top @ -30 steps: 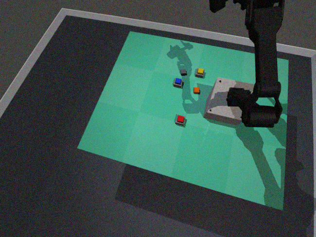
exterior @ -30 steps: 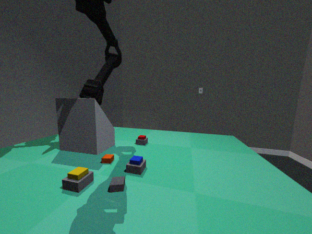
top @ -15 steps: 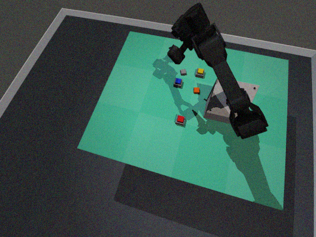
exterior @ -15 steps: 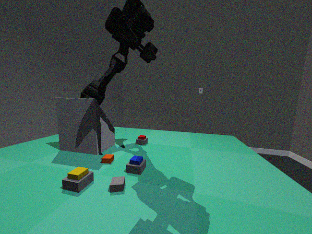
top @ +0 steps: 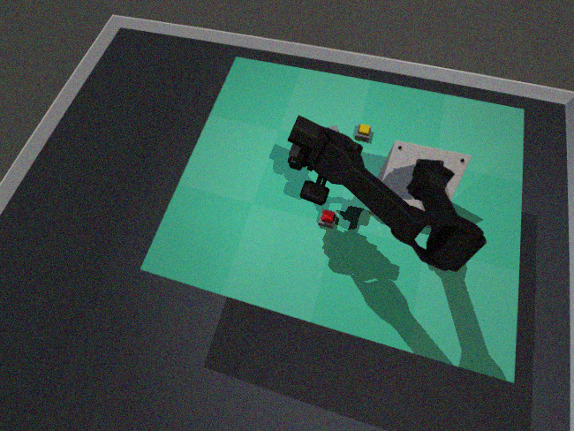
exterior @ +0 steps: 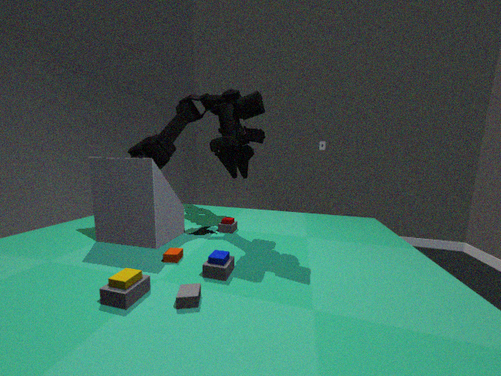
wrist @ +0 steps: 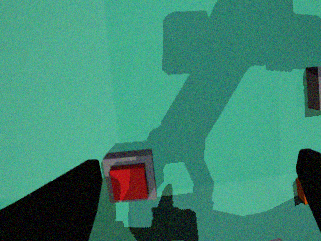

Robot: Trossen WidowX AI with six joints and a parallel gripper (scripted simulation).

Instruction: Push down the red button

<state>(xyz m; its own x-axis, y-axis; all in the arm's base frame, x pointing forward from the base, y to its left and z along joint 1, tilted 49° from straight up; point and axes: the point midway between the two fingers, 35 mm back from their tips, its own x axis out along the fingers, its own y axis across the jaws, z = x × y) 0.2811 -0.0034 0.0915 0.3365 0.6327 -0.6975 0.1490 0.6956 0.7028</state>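
1. Jaws of my gripper (top: 315, 192) (exterior: 239, 177) (wrist: 199, 157) stand open, pointing down above the table, nothing between them.
2. I see the red button (top: 328, 216) (exterior: 227, 220) (wrist: 129, 182) below them, nearer one fingertip in the wrist view.

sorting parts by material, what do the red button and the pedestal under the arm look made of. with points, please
The red button (top: 327, 215) (exterior: 227, 220) (wrist: 129, 182): probably hard plastic, smooth, going by its even colour and crisp edges. The pedestal (top: 395, 150) (exterior: 123, 202): perhaps painted metal or plastic, matte, with flat pale grey faces; the grainy picture leaves both open.
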